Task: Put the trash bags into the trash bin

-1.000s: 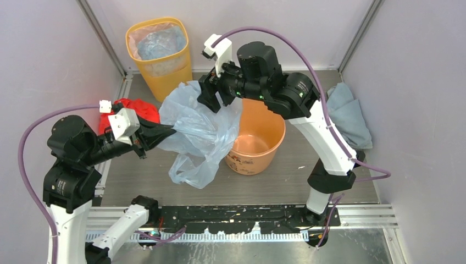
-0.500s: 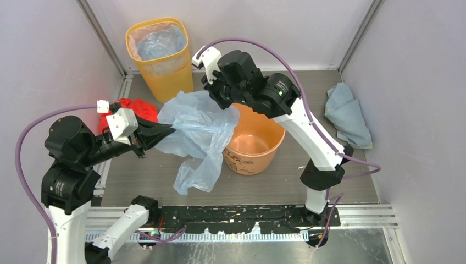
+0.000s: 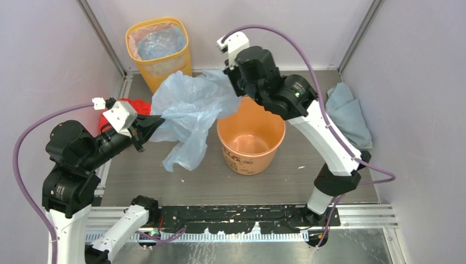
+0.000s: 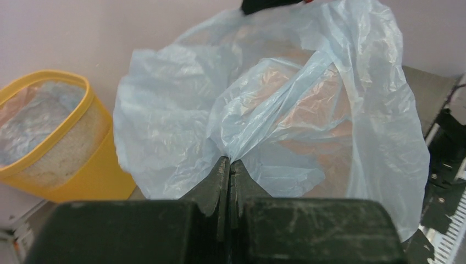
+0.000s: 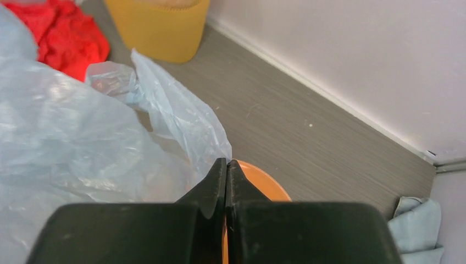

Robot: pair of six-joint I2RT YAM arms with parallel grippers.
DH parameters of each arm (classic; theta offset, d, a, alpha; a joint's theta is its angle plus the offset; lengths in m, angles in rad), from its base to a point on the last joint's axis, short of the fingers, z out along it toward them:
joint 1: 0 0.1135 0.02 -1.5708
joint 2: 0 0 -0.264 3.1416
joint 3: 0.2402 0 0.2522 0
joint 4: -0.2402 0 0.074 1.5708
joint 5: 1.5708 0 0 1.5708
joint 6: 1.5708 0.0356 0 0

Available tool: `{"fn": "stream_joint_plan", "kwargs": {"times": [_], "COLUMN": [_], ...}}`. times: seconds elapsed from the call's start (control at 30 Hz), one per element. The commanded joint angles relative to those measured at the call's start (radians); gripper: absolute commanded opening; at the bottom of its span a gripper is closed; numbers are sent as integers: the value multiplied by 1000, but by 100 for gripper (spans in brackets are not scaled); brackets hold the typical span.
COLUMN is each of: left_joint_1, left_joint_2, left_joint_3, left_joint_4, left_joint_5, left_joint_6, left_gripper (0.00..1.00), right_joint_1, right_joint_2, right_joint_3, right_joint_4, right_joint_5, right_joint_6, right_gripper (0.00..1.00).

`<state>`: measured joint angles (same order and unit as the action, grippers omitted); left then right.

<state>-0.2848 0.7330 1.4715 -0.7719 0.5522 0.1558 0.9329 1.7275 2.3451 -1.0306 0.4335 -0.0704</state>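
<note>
We see L jaws and R jaws both clamped tight on thin, crinkly, translucent pale-blue trash bag, stretched btwn them; round, tapered, smooth orange plastic trash bin below R jaws.

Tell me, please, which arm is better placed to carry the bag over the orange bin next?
Probably the right: the right gripper, shut on the trash bag, sits at the far rim of the trash bin. The left gripper pinches the other side, well left of it.
</note>
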Motion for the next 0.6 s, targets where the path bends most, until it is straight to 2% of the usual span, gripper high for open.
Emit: {"fn": "stream_joint_plan", "kwargs": {"times": [0.0, 0.17, 0.33, 0.57], "left_joint_1": [6, 6, 6, 6], "left_joint_2": [-3, 13, 2, 3], "left_joint_3": [-3, -8, -34, -17], "left_joint_4": [34, 54, 139, 243], "left_joint_5": [-192, -370, -502, -478], "left_joint_6": [-23, -50, -101, -181], "left_gripper": [0, 0, 0, 0], "right_joint_1": [-41, -81, -84, -84], "right_joint_2": [-139, -240, -272, -279], "right_joint_3": [-51, -136, -142, -167], "right_joint_4": [154, 223, 197, 124], "right_joint_5": [94, 70, 40, -52], "right_joint_6": [54, 107, 129, 158], "right_gripper": [1, 1, 1, 1]}}
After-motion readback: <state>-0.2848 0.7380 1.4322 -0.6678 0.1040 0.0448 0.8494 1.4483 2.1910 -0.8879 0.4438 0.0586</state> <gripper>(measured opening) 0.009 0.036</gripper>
